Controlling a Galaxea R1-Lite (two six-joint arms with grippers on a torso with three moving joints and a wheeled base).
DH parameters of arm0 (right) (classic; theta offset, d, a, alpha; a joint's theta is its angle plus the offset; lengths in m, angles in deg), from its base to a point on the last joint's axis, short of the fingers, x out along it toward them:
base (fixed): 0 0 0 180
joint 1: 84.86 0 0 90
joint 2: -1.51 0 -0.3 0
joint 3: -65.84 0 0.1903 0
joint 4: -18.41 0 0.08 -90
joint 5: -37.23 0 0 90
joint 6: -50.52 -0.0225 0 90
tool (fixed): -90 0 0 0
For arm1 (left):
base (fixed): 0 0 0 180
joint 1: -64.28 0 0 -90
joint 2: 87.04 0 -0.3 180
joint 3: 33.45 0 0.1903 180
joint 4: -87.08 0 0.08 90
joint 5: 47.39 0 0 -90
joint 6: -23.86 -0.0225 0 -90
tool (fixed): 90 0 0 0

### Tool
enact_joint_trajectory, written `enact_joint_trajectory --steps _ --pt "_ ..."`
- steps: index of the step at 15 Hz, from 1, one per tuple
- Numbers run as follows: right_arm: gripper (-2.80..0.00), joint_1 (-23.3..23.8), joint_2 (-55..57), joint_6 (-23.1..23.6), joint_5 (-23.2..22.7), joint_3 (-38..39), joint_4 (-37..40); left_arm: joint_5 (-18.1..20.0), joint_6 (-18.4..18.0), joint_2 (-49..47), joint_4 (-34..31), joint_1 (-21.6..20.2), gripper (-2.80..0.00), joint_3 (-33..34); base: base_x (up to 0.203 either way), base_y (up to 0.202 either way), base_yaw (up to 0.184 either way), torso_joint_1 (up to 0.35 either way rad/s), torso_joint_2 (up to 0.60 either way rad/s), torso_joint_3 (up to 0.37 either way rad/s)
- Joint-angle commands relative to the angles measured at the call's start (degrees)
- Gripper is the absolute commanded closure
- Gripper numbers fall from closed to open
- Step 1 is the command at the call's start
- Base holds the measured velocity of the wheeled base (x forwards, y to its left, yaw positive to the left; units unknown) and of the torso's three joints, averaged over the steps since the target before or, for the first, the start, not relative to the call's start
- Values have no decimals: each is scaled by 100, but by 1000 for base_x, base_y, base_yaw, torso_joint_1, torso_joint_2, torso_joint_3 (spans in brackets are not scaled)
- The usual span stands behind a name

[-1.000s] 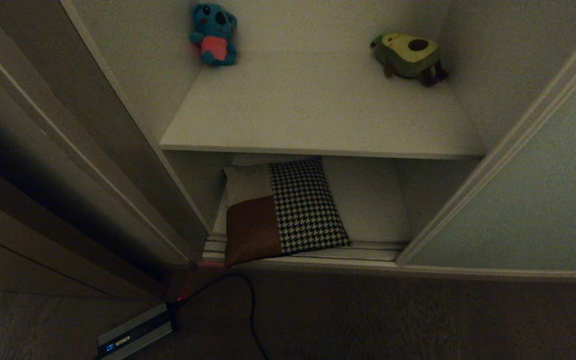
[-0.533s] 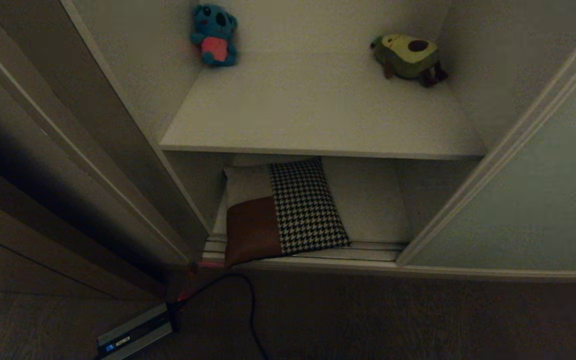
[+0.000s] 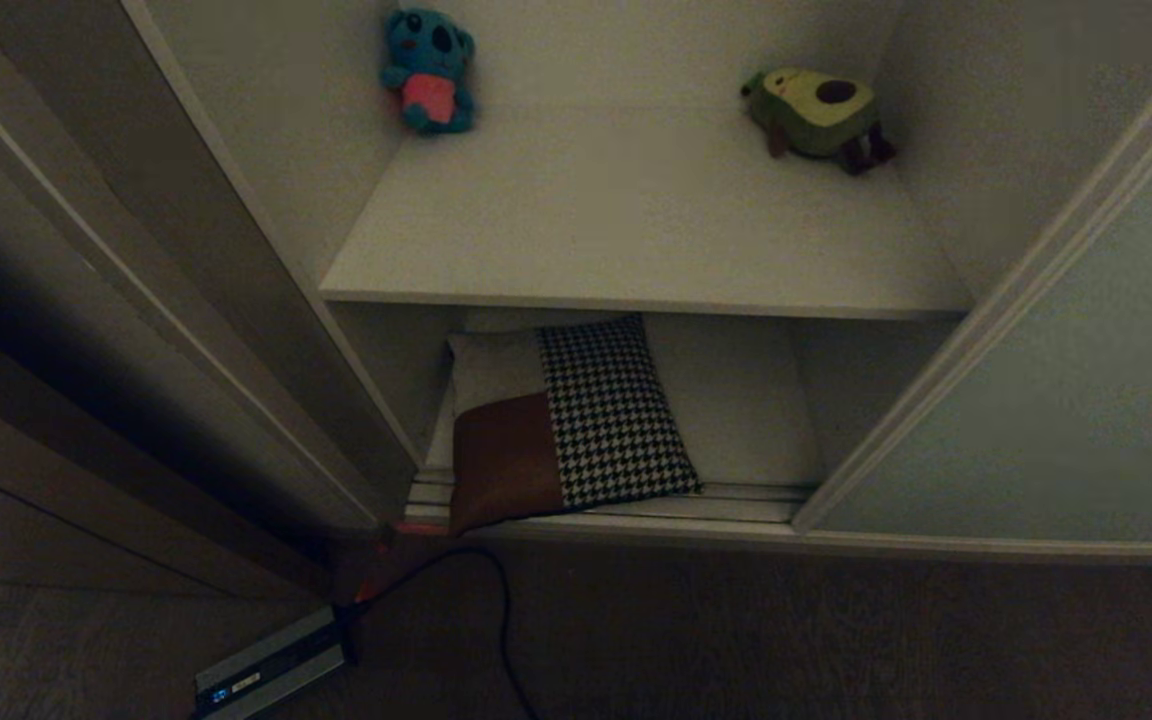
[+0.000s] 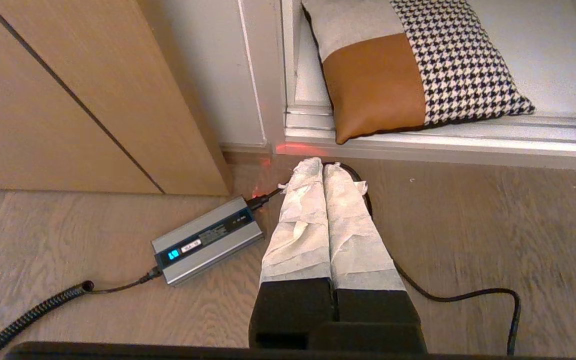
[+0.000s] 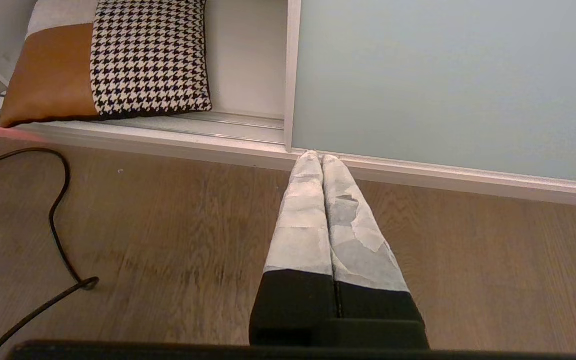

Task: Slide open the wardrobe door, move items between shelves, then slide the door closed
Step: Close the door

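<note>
Now your cushion (image 4: 408,70) lies ahead, nearer the left gripper (image 4: 322,169); both it and the right gripper (image 5: 316,157) are closed, empty.

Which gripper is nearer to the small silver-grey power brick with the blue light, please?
Left. The left gripper, shut, hangs above the wood floor beside the silver-grey power brick. The right gripper, also shut, hangs by the pale grey-green sliding door; its view shows no brick.

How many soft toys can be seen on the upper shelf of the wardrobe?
2. A blue toy sits at the back left corner of the upper shelf, and an avocado toy lies near the back right corner. The part behind the sliding wardrobe door is hidden.
</note>
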Motion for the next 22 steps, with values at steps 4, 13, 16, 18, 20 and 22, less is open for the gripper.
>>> enact_joint_trajectory --steps 4,13,16,18,20,22 --pt "0 -1 3 9 -2 18 -1 -2 -2 -13 0 0 0 1 0 0 0 0 0 0" --pt "0 -1 131 57 40 -458 393 -2 -2 -13 0 0 0 1 0 0 0 0 0 0" --pt "0 -1 667 34 54 -2350 1680 -2 -2 -13 0 0 0 1 0 0 0 0 0 0" --pt "0 -7 1524 18 77 -3406 2430 -2 -2 -13 0 0 0 1 0 0 0 0 0 0" --pt "0 -56 2160 5 299 -3955 2847 -2 -2 -13 0 0 0 1 0 0 0 0 0 0" --pt "0 -275 2479 -348 723 -4062 2953 -2 -2 -13 0 0 0 1 0 0 0 0 0 0"
